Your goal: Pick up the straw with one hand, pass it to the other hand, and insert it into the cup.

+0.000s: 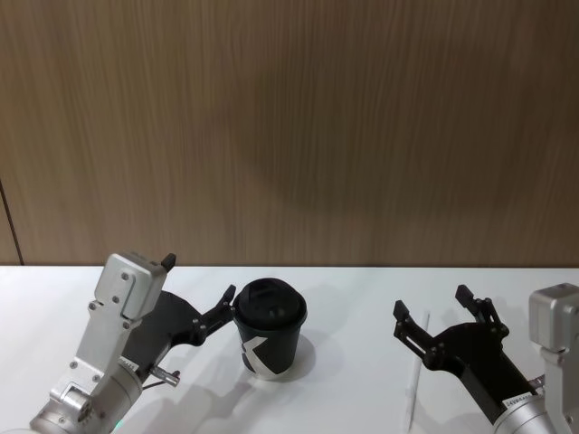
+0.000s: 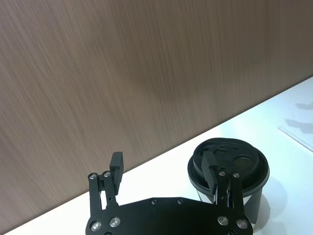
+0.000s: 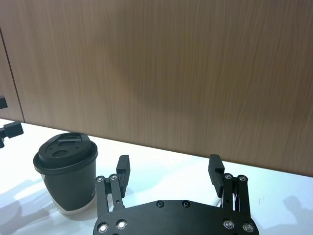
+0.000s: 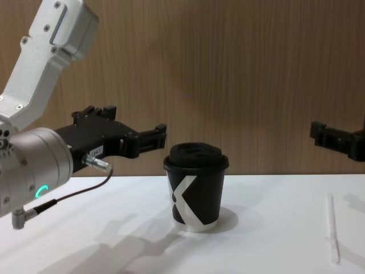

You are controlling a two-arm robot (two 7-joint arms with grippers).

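Starting at the left and finding the left gripper (image 1: 201, 278) hanging above the white tabletop (image 1: 353, 289), with a green ring glowing on the silver-grey wrist in the chest view. Seeing its fingers spread wide apart, clamping nothing. Placing the tip of the inner finger just beside the lid of the cup (image 1: 270, 339) in the head view. Placing it a little higher than the lid and to its left in the chest view, with a gap showing between the two. Looking through the left wrist view, catching that same fingertip in front of the cup (image 2: 249, 171) and the other finger well off to the side, so leaving the cup outside the open span of the left gripper (image 2: 162, 159).

Moving to the middle and finding the black cup (image 4: 197, 191) standing upright on the tabletop, lid on, white K-like mark facing the chest camera, wood-panelled wall (image 4: 228, 68) behind.

Moving right and finding the straw (image 1: 416, 375) lying flat on the tabletop, well apart from the cup, running roughly front to back. Seeing the right gripper (image 1: 431, 303) with fingers parted, gripping nothing. Placing the straw's far end beneath the gap between those fingers in the head view. Checking the chest view and finding the right gripper (image 4: 341, 132) up in the air, clearly above the straw (image 4: 331, 228) and touching nothing.
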